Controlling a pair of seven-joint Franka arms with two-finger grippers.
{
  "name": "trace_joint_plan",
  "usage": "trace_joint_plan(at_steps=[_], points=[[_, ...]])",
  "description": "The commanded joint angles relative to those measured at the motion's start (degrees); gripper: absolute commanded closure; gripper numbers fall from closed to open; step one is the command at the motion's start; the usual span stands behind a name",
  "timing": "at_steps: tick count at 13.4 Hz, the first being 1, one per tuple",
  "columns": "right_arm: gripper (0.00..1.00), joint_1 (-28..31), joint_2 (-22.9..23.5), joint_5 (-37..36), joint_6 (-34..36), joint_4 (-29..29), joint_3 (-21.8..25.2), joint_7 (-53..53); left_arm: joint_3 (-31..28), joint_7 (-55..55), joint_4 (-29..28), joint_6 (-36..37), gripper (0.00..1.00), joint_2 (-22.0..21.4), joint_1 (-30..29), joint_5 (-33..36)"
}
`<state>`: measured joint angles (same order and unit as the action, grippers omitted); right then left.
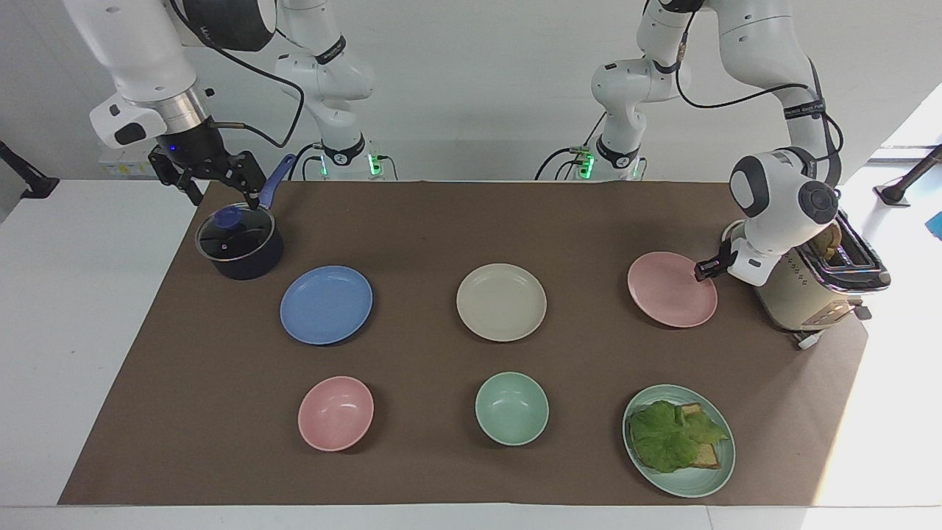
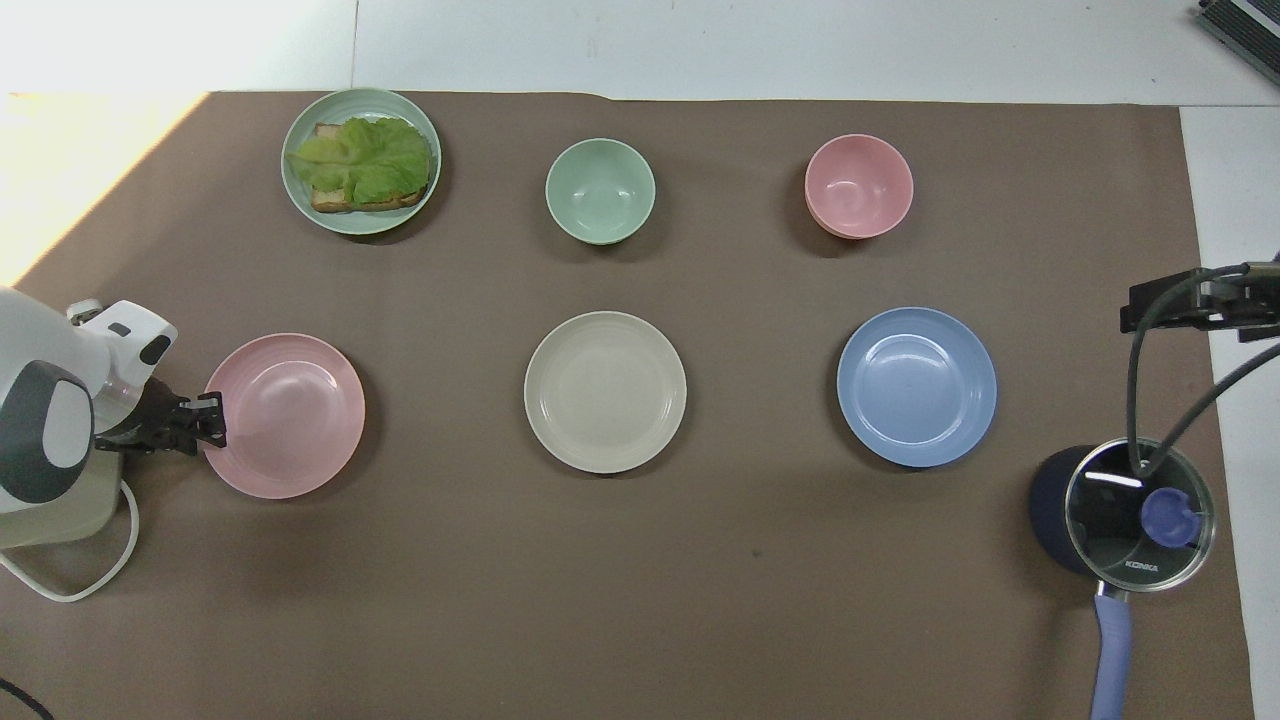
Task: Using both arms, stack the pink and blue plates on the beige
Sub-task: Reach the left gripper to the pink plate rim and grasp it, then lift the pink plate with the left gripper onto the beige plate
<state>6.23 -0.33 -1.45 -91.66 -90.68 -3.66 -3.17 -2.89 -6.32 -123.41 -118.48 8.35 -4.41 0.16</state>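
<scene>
The pink plate lies flat on the brown mat toward the left arm's end of the table. My left gripper is low at the plate's rim on the toaster's side, its fingers closing on that rim. The beige plate sits in the middle of the mat. Beside it, toward the right arm's end, lies the blue plate. My right gripper hangs open high up, to the side of the dark pot, holding nothing.
A lidded dark pot with a blue handle stands near the blue plate. A cream toaster stands close beside the left gripper. Farther from the robots are a pink bowl, a mint bowl and a mint plate with lettuce and toast.
</scene>
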Motion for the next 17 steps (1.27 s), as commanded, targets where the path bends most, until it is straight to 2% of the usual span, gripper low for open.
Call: trace_joint_plan(at_steps=[1, 4, 6, 9, 13, 17], points=[[0.00, 0.2, -0.6, 0.3, -1.7, -1.3, -0.1, 0.9, 0.2, -1.0, -0.7, 0.4, 1.00, -0.8, -0.2, -0.9], [0.00, 0.2, -0.6, 0.3, -1.7, -1.5, -0.1, 1.0, 0.2, -1.0, 4.2, 8.1, 1.00, -0.5, -0.3, -3.1], [0.00, 0.2, -0.7, 0.4, -1.7, -1.6, -0.1, 1.1, 0.2, -1.3, 11.0, 17.6, 1.00, -0.5, -0.2, -3.5], [0.00, 0.7, -1.3, 0.7, -2.1, -3.4, 0.0, 2.6, 0.8, -6.3, 19.3, 28.3, 1.00, -0.8, 1.7, -9.5], [0.00, 2.0, -3.7, 0.7, -7.8, -10.9, 0.1, 7.1, 1.2, -22.3, 19.4, 26.4, 1.00, -1.1, 14.0, -12.9], [0.00, 2.4, -4.3, 1.4, -13.8, -16.5, 0.2, 8.0, 1.2, -27.6, 15.8, 16.1, 1.00, -0.9, 24.2, -18.3]])
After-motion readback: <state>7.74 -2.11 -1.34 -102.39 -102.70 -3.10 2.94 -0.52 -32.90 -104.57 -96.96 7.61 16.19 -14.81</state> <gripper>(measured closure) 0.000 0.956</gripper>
